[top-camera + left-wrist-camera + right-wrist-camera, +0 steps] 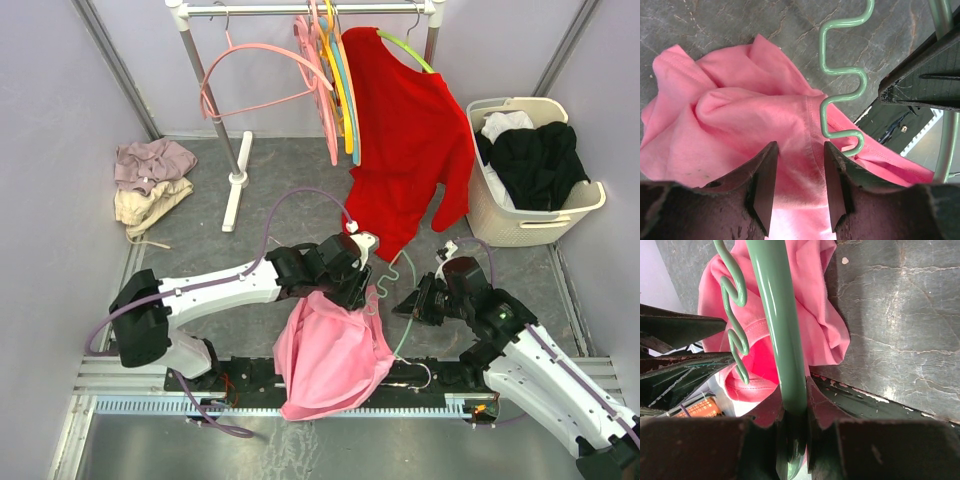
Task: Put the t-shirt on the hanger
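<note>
Right pincer (792, 412) clamps smooth mint hanger (776, 315); left pincer (800, 152) parted over crumpled pink t-shirt (730, 115).

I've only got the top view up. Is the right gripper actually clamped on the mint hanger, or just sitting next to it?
Observer: Clamped. The right wrist view shows the right gripper shut on the thick bar of the hanger, which runs out from between its jaws.
Operator: Has the left one pinched the t-shirt?
Observer: Not that I can see. In the left wrist view the left gripper is open, with a fold of the t-shirt in the gap between its jaws.
Operator: Where's the wavy bar?
Observer: The wavy bar lies on the pink cloth, just past the jaw on that picture's right.
</note>
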Available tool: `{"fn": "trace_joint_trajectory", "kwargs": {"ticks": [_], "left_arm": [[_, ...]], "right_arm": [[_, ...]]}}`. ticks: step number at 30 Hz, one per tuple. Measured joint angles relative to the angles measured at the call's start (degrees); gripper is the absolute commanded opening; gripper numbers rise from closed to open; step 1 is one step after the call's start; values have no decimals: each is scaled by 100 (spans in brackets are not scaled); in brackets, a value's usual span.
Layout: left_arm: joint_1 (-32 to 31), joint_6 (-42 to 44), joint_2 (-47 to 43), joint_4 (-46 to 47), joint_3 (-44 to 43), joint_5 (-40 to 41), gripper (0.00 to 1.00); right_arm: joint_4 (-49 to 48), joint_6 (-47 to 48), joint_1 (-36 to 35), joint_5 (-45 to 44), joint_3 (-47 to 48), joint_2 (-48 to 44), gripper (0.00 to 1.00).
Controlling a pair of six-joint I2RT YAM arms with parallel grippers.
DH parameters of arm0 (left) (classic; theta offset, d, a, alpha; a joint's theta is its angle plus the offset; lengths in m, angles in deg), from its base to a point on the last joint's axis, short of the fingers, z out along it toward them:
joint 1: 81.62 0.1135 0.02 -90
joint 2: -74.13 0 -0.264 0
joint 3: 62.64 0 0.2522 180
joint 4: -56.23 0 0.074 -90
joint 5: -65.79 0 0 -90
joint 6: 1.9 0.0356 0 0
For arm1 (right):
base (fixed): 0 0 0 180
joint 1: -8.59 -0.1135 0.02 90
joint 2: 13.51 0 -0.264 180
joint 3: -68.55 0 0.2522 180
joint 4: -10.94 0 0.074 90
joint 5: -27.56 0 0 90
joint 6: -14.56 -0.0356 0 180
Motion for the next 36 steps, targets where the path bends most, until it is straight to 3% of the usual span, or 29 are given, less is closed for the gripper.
{"fn": "trace_joint_trajectory", "kwargs": {"ticks": [11, 36], "left_arm": [[0, 0, 2, -92, -37, -129, 62], [0, 4, -367, -372, -129, -566, 60]], "right_arm": [[-22, 2, 0, 2, 0, 42, 1], [-68, 0, 0, 2, 0, 42, 1]]}}
